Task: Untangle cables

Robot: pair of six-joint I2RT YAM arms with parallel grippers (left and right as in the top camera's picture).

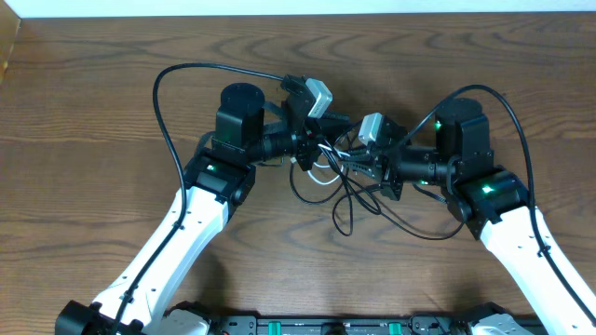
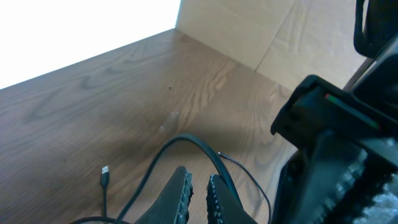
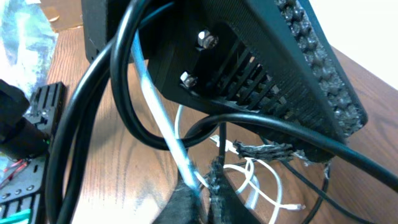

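The cables (image 1: 346,200) hang in a tangle of black and white loops above the wooden table between my two grippers. My left gripper (image 1: 313,154) sits at the bundle's left side. In the left wrist view its fingers (image 2: 197,182) are close together with nothing showing between the tips. A black cable (image 2: 186,138) curves behind them and a black USB plug (image 2: 106,172) lies to the left. My right gripper (image 1: 365,167) is shut on a white cable (image 3: 155,106) that runs up from its fingers (image 3: 202,182). More white loops (image 3: 264,186) hang behind.
The right arm's body (image 2: 336,143) fills the right side of the left wrist view. The left gripper's toothed finger (image 3: 317,68) hangs close above the right gripper. A cardboard box (image 2: 249,31) stands at the back. A black rack (image 1: 326,326) lines the front edge.
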